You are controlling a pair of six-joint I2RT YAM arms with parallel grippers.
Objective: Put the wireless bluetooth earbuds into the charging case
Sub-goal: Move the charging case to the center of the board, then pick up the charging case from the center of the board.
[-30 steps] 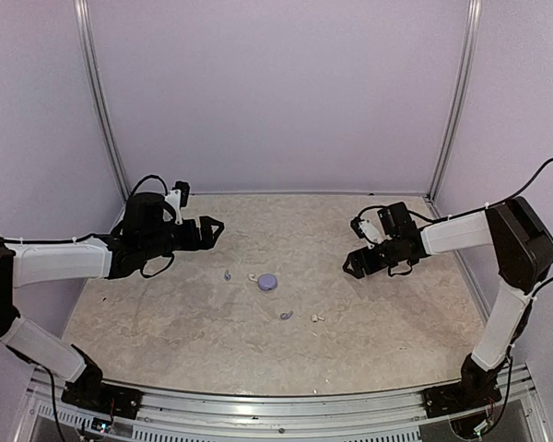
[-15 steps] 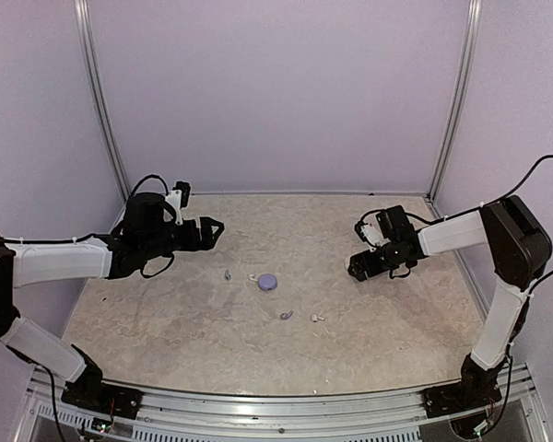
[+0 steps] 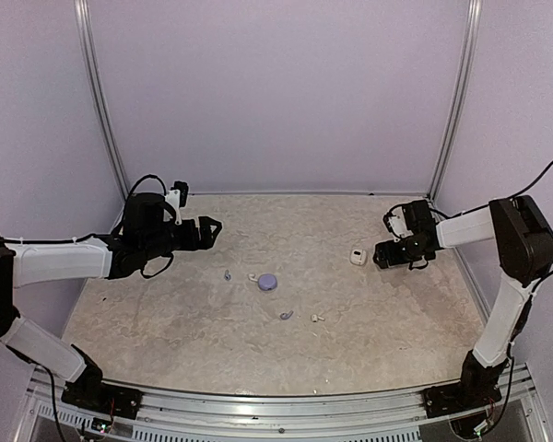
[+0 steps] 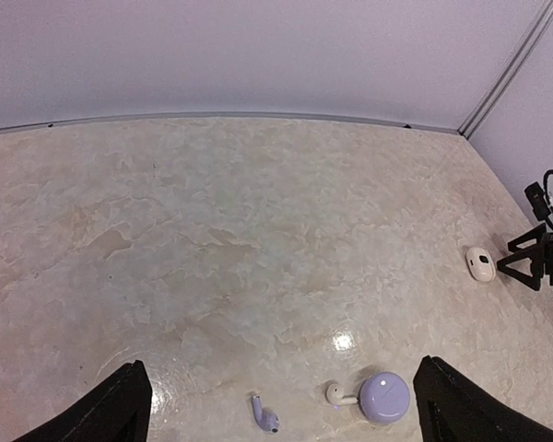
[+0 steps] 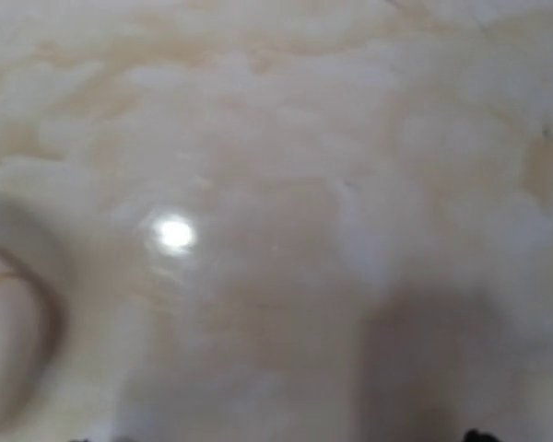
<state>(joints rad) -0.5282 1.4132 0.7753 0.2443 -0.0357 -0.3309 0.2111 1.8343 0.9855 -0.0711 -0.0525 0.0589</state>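
Observation:
A round lilac charging case [image 3: 269, 282] lies shut mid-table, with a white earbud [image 3: 252, 277] and a lilac earbud [image 3: 228, 274] just left of it. Another lilac earbud [image 3: 286, 316] and white earbud [image 3: 317, 319] lie nearer the front. A small white case [image 3: 358, 257] lies at the right. My right gripper [image 3: 379, 254] is open and empty, low over the table just right of the white case. My left gripper [image 3: 208, 229] is open and empty, up and left of the buds. The left wrist view shows the lilac case [image 4: 384, 397], white bud [image 4: 336, 394] and lilac bud [image 4: 265, 416].
The marbled table [image 3: 166, 322] is walled by lilac panels at the back and both sides. In the left wrist view the white case [image 4: 480, 263] sits by the right gripper [image 4: 525, 262]. The right wrist view is a blurred close look at the table, with the white case [image 5: 5, 354] at its left edge.
My right gripper has drawn back to the right, leaving the white case uncovered on the table. The left arm has hardly moved.

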